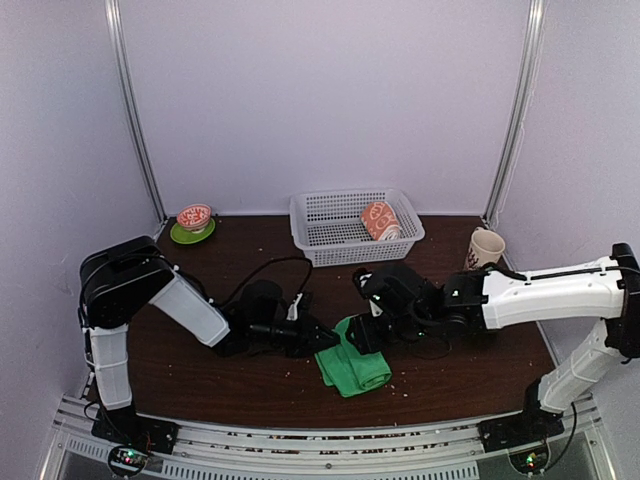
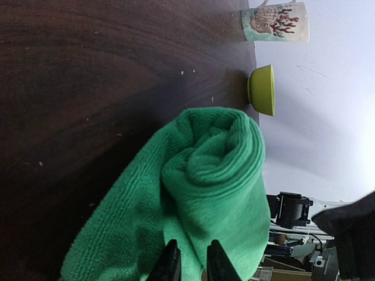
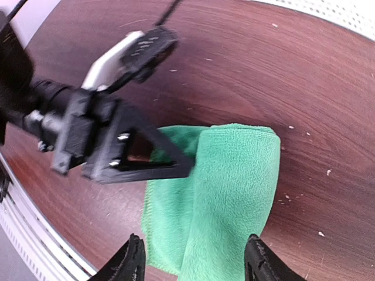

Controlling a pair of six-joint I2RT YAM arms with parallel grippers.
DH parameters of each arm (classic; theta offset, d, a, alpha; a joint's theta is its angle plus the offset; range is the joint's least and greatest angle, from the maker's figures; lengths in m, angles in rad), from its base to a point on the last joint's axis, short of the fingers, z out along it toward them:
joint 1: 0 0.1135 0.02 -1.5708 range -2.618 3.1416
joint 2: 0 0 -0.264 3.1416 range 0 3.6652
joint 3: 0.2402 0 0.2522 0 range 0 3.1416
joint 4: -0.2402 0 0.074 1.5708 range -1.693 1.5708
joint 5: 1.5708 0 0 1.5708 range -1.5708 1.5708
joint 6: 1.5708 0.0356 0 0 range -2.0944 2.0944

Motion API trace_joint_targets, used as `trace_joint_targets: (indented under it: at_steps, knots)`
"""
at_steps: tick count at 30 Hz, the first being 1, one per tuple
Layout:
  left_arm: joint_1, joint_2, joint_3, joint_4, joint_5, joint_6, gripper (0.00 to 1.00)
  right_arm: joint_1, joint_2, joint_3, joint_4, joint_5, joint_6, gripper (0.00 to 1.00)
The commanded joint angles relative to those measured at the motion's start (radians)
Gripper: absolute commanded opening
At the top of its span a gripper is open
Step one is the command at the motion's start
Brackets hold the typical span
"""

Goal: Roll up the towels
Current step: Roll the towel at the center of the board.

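Table [image 1: 200, 390] — dark wood, filling the lower half of the top view, with a white basket [image 1: 345, 250] at upper centre. Green towel [image 1: 352, 368] — partly rolled, on the table at lower centre, a loose flap beside the roll; orange towel [image 1: 380, 220] rolled in the basket's right end. Left gripper [image 2: 193, 250] is pinched on the green towel's edge; right gripper [image 3: 196, 257] is released, jaws wide either side of the roll.

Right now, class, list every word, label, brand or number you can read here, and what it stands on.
None can be read.
The mug bears only a shell-and-coral picture.
The marks on the red bowl and the peach towel are too small to tell.
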Motion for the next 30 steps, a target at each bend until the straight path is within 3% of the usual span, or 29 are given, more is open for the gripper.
trace_joint_targets:
  at_steps: [1, 6, 11, 17, 25, 30]
  knots:
    - [0.006, 0.009, -0.009, -0.007, -0.019, 0.030, 0.17, -0.081, -0.031, -0.131, 0.084, -0.075, 0.100, 0.57]
    - [0.006, 0.010, -0.008, -0.012, -0.021, 0.035, 0.17, -0.132, -0.032, -0.239, 0.222, -0.201, 0.137, 0.58]
    - [0.006, 0.007, -0.012, -0.010, -0.020, 0.034, 0.17, -0.142, 0.023, -0.248, 0.226, -0.206, 0.123, 0.55]
    - [0.006, -0.027, -0.024, -0.010, -0.018, 0.029, 0.17, -0.140, 0.061, -0.213, 0.179, -0.166, 0.092, 0.49]
    - [0.000, -0.144, 0.005, -0.078, -0.024, 0.047, 0.17, -0.048, 0.137, -0.097, 0.013, 0.006, 0.076, 0.49]
    - [-0.011, -0.146, 0.086, -0.161, -0.018, 0.102, 0.17, -0.009, 0.161, -0.079, 0.010, 0.049, 0.098, 0.51]
